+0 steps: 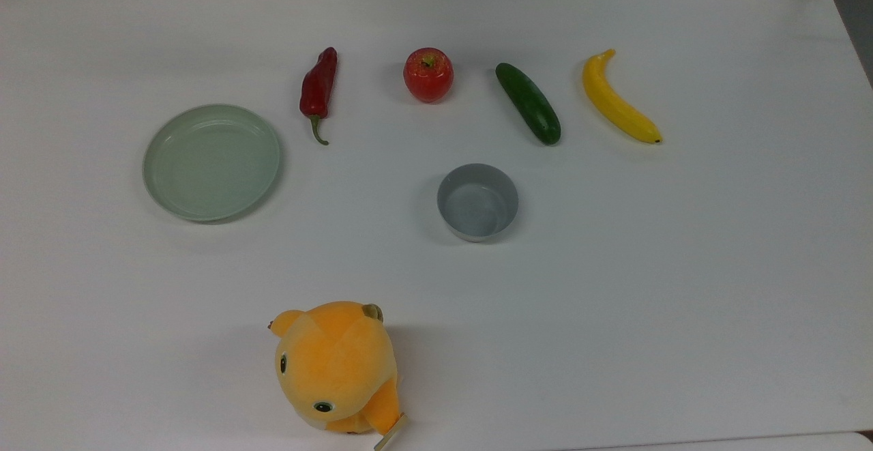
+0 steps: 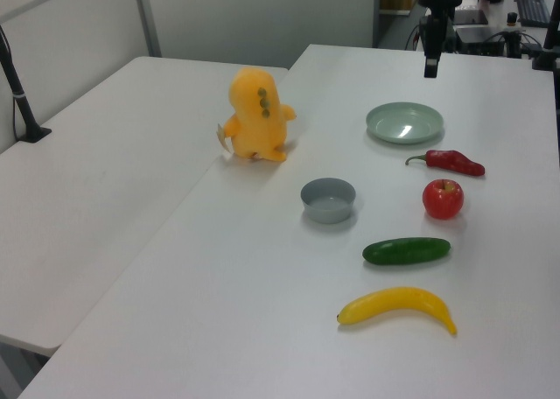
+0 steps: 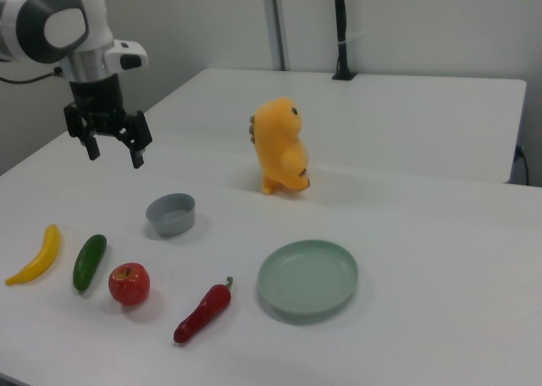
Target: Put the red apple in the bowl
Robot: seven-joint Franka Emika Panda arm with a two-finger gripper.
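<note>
The hand [image 3: 113, 153] hung in the air above the bench [image 1: 682, 267], its 2 fingers [image 3: 136, 155] spread apart and holding nothing, pointing down. In the right view it sat up and to the left of the bowl [image 3: 170, 213], well apart from it. In the left view the hand [image 2: 430, 65] showed at the top edge, beyond the plate [image 2: 404, 122].

The apple [image 1: 428, 74] rested on the bench, untouched, stem dimple up. In the top view it lay in a row of 4: chili [image 1: 318, 90] on the top view's left, then apple, cucumber [image 1: 528, 103], banana [image 1: 618, 100] on the top view's right. None of them touched.

The bowl [image 1: 477, 202] stood upright and empty (grey, deep sides), below the apple in the top view and slightly to the top view's right, near but apart from it. The plate [image 1: 211, 162] lay empty at the top view's left, just beside the chili's stem end.

An orange plush toy [image 1: 336, 368] stood near the bench's lower edge in the top view, well apart from the rest.

In the right view the apple [image 3: 129, 283] sat between cucumber [image 3: 89, 261] and chili [image 3: 202, 311].
</note>
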